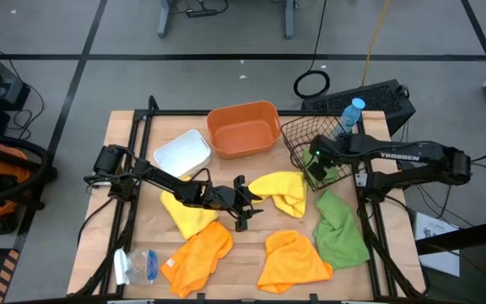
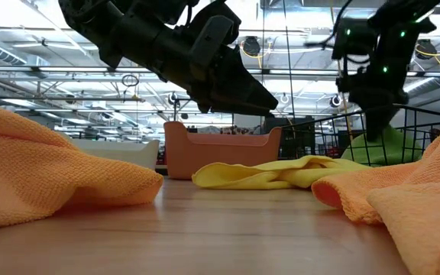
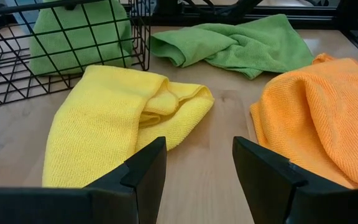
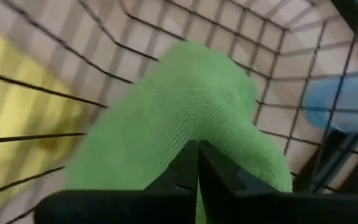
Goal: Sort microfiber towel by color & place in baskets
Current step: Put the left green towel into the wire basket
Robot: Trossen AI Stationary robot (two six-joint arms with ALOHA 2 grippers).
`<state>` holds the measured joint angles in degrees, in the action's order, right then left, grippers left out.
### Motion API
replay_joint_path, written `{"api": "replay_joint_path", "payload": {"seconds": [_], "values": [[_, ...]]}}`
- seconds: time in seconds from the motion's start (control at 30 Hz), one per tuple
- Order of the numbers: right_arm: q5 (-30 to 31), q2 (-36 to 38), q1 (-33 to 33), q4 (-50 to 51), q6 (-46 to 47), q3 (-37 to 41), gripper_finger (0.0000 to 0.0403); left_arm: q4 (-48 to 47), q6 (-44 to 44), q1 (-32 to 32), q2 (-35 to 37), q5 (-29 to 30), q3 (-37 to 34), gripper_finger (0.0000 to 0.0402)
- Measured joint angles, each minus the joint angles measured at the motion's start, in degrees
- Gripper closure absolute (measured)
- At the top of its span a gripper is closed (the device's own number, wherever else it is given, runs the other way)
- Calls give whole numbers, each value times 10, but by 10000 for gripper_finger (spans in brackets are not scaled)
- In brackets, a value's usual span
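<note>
My right jaws (image 4: 197, 163) are clamped on a green microfiber towel (image 4: 185, 106) inside the black wire-mesh basket (image 1: 298, 135). My left jaws (image 3: 197, 171) stand apart, low over the wooden desk (image 3: 219, 186), facing a folded yellow microfiber towel (image 3: 114, 118).

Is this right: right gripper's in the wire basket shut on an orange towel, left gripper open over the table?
Not quite. The towel pinched by the right gripper inside the wire basket is green, not orange; the right wrist view shows it. The rest holds: the left gripper is open over the table.
</note>
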<state>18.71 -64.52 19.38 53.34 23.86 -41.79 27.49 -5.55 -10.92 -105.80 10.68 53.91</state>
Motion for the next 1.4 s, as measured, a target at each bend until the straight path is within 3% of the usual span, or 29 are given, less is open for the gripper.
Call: {"api": "replay_joint_path", "payload": {"seconds": [0.27,0.8,1.07,1.4], "values": [[-18,-26,60,-23,-16,36,401,0,0,0,0,0,0,210],[-35,-14,61,3,-4,23,402,-1,-1,0,0,-22,0,210],[24,-1,53,90,34,-24,403,-1,-1,0,0,-23,0,210],[50,-54,57,75,55,11,403,0,-1,0,0,-23,0,210]]}}
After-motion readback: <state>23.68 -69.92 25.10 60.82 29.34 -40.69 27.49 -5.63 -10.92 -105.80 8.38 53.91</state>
